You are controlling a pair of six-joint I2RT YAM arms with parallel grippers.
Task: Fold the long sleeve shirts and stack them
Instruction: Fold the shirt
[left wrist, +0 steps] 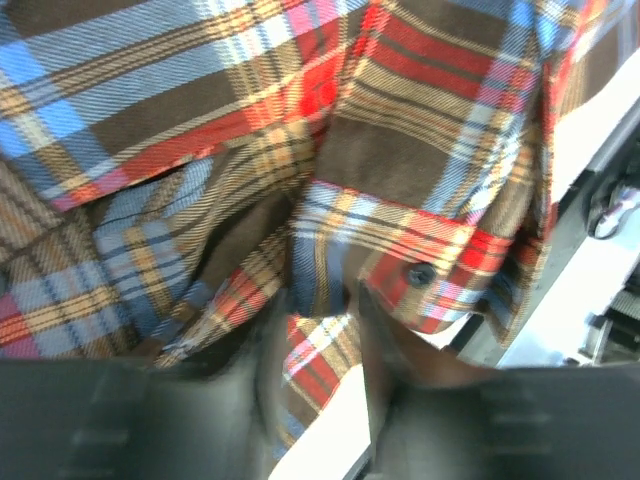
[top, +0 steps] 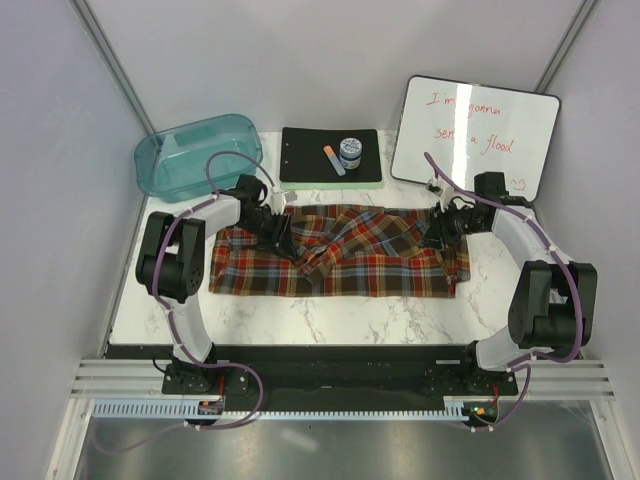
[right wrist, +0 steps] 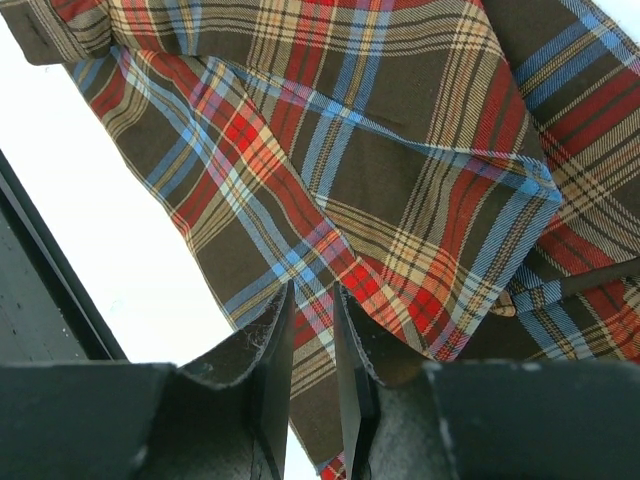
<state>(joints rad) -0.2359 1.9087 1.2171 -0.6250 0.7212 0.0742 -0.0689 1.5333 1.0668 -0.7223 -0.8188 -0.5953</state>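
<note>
We take this as an early fold in progress. Only 1 plaid shirt (top: 340, 255) is visible, lying rumpled and spread wide across the table (top: 330, 315), and both arms reach over its middle.

The left gripper (top: 277, 232) has its 2 jaws drawn in on a bunched fold of the shirt. In its wrist view (left wrist: 318, 335) the cloth runs down between the jaws. A cuff (left wrist: 430, 250) with a dark button (left wrist: 420, 273) sits just beyond them, to their right. That view is blurred, so we cannot judge how firm the hold is.

The right gripper (top: 443, 225) has its jaws nearly together, hovering empty above the cloth (right wrist: 312, 300). The cloth fans out ahead of the jaws, with bare table to their left.

By our judgement, the next move is for the left gripper to shift the bunched fold on its own. It should move at an even height so the cloth does not twist. The loose sleeve near the left jaws could drag or fold under.
</note>
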